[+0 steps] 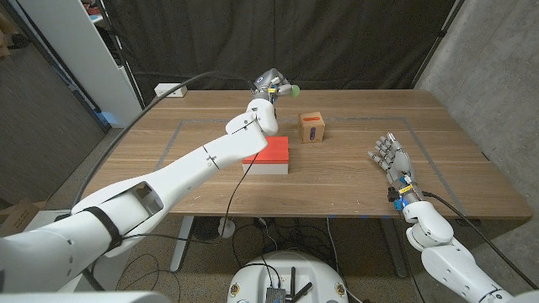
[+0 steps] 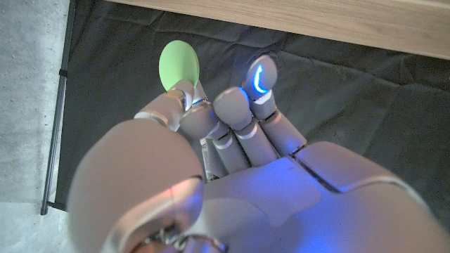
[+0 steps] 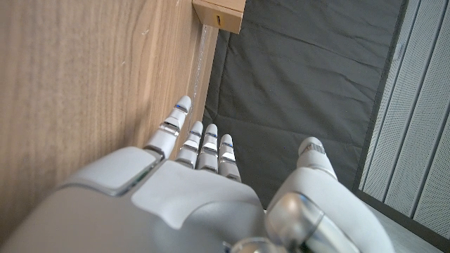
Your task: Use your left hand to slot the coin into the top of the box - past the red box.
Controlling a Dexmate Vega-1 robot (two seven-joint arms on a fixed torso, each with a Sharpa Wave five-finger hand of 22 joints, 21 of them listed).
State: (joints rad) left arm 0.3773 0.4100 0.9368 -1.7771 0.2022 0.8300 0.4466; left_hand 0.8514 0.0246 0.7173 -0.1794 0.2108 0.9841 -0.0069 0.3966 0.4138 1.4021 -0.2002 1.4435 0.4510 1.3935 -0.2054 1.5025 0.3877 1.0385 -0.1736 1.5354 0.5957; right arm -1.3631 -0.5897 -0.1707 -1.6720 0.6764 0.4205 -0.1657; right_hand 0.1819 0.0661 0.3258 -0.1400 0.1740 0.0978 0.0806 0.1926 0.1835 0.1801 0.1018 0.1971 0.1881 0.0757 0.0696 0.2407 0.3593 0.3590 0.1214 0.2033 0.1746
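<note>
My left hand (image 1: 269,86) is raised above the far side of the table, past the red box (image 1: 268,155), and pinches a light green coin (image 1: 286,89) at its fingertips. In the left wrist view the green coin (image 2: 178,65) stands on edge above my left hand (image 2: 232,154), held between the fingertips. The small brown cardboard box (image 1: 312,127), with an orange-red slot in its top, sits to the right of the coin and nearer to me. My right hand (image 1: 390,156) is raised above the table at the right, fingers spread, holding nothing; the right wrist view shows the box (image 3: 219,14) far beyond that hand (image 3: 204,183).
The wooden table (image 1: 438,168) has tape lines marking a rectangle. A black curtain (image 1: 337,42) hangs behind it. A white block (image 1: 169,89) lies at the far left edge, and a cable (image 1: 152,105) arcs over my left arm.
</note>
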